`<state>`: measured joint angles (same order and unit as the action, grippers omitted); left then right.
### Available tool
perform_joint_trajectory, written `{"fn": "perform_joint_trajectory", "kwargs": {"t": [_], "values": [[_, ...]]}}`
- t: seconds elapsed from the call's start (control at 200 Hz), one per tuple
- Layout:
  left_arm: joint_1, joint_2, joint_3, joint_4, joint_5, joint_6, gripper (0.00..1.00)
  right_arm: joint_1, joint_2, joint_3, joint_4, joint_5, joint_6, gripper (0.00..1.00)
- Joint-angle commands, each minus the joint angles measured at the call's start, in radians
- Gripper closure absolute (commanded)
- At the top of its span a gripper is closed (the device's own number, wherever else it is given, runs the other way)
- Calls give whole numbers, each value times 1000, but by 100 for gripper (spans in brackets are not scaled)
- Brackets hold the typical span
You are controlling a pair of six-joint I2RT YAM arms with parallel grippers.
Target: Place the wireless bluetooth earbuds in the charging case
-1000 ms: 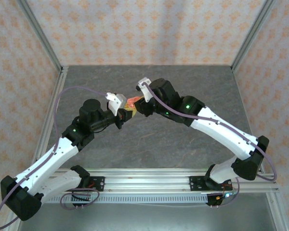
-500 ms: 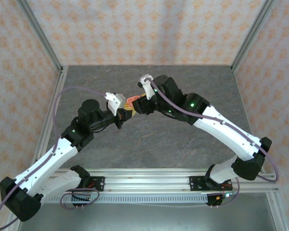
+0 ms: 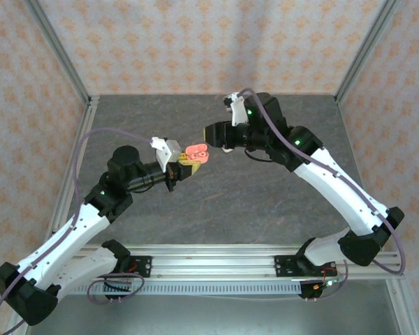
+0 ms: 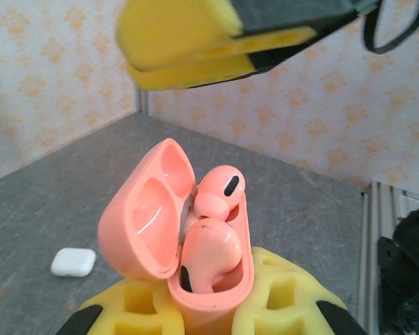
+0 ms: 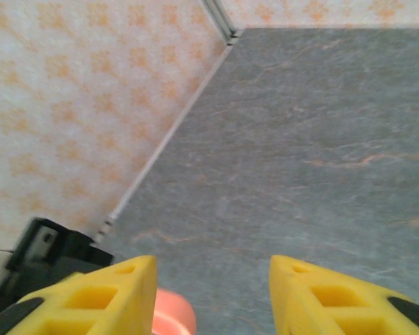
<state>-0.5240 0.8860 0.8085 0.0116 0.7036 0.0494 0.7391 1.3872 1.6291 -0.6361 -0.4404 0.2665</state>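
Presently we log the left gripper (image 3: 184, 167), jaws clenched on the open coral-pink plastic charging case (image 4: 143, 223). Both coral-red stem-shaped earbuds (image 4: 211, 248) sit inside. The right gripper (image 5: 211, 296), jaws released, is near, far-right of the case.

Charging case (image 3: 196, 152) (image 4: 195, 251) up over middle of counter (image 3: 216, 202), wedged between fingers of left hand (image 3: 184, 166) (image 4: 209, 310). Lid (image 4: 150, 209) hinged open, leaning left in left wrist view. Two earbuds (image 4: 220, 192) sit in case, one behind the other. Right hand (image 3: 213, 132) (image 4: 216, 35) (image 5: 213, 286) behind and just right of case, apart from it, fingers spread. Second case (image 4: 73, 262) flat on counter, well left of held one in left wrist view.
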Motion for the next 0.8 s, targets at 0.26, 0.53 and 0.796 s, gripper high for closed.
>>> {"fn": "perform_joint_trajectory", "kwargs": {"t": [0.26, 0.53, 0.796], "values": [[-5, 22, 38, 48, 115, 3, 100, -42, 48, -65, 130, -386, 180, 86], [-6, 31, 32, 79, 75, -25, 100, -43, 36, -99, 120, -515, 188, 90], [-5, 59, 38, 98, 63, -52, 100, -41, -26, -177, 107, -567, 196, 91]]}}
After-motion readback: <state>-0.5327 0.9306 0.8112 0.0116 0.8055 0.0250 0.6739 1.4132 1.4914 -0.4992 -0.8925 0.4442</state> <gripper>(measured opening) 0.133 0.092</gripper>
